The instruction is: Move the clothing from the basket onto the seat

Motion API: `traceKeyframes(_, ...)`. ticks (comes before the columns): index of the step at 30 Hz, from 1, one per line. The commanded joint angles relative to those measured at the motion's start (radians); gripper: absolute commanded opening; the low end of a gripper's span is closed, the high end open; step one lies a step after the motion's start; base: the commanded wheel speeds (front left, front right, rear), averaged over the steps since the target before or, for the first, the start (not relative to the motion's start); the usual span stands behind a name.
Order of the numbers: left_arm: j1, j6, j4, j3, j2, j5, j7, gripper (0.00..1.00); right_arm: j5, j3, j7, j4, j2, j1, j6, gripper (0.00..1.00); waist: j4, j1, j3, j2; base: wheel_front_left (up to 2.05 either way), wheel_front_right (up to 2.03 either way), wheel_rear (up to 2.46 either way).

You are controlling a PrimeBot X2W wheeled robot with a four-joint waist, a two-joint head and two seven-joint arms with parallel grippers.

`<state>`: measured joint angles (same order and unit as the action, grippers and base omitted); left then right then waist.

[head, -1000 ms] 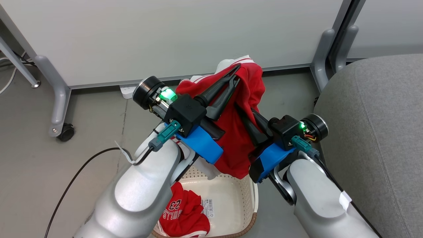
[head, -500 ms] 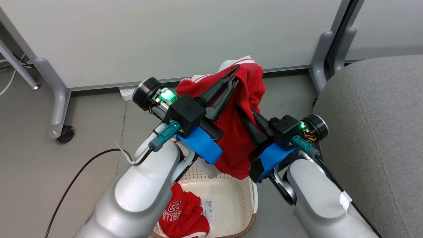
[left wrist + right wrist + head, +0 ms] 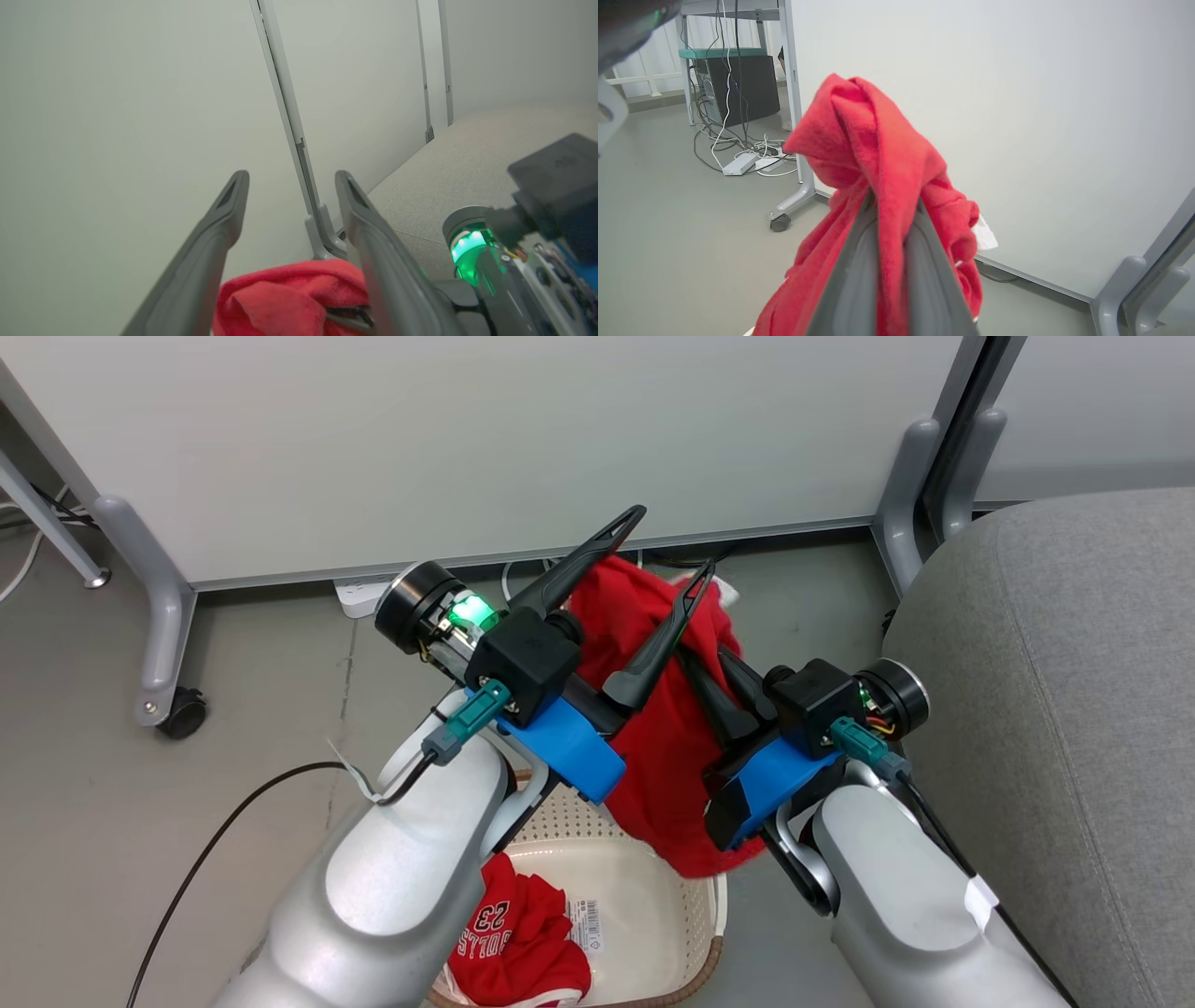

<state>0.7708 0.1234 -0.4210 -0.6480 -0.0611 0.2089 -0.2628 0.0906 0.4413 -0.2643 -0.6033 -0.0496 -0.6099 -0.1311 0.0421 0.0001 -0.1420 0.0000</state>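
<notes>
fig. hand-off above the basket, head and wrist views. my right gripper (image 3: 695,658) is clamped on a fold of the red garment (image 3: 663,756), its fingers pressed together with cloth bunched over the tips in its own wrist view (image 3: 889,210). my left gripper (image 3: 672,539) stands with its fingers spread wide and grips nothing; the lower finger lies across the cloth and may touch it. the garment hangs in the air over the far-right corner of the basket (image 3: 717,905), its tail dipping just inside the right rim. the "bulls 23" jersey (image 3: 518,943) lies in the near-left corner of the basket. the seat (image 3: 1074,709) is to the right, beyond the basket's right edge, with no clothing on the part in view.

as i judge the step: keep the right fingers closed, draw the left arm back first so its fingers do not snag the fabric, raise the load until the tail clears the rim, then carry it rightward and release well in from the seat's left edge.

against the frames a second and half a second earlier: the left fingers were shut on the garment's upper, white-trimmed end; they have now parted, and that end has slumped, so the right gripper alone bears the load.
</notes>
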Motion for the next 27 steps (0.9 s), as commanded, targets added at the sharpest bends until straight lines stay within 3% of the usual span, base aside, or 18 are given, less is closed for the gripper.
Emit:
traceKeyframes(1, -0.009, 0.001, -0.003, 0.006, -0.003, -0.002, -0.003, 1.0, 0.009, -0.004, 0.0, 0.006, -0.001, 0.001, 0.001, 0.0, -0.001, -0.0001, -0.002, 0.0, 0.0, 0.0, 0.0)
traceKeyframes(13, 0.009, -0.001, -0.005, 0.006, -0.014, -0.009, -0.003, 1.0, 0.013, -0.051, 0.0, 0.038, -0.001, -0.023, 0.001, 0.0, -0.06, -0.0001, -0.054, 0.0, 0.0, 0.0, 0.0)
traceKeyframes(27, 0.046, 0.003, -0.021, -0.028, -0.04, -0.012, -0.002, 1.0, -0.013, -0.187, 0.0, 0.119, -0.001, 0.0, 0.001, 0.0, -0.241, -0.0001, -0.146, 0.0, 0.0, 0.0, 0.0)
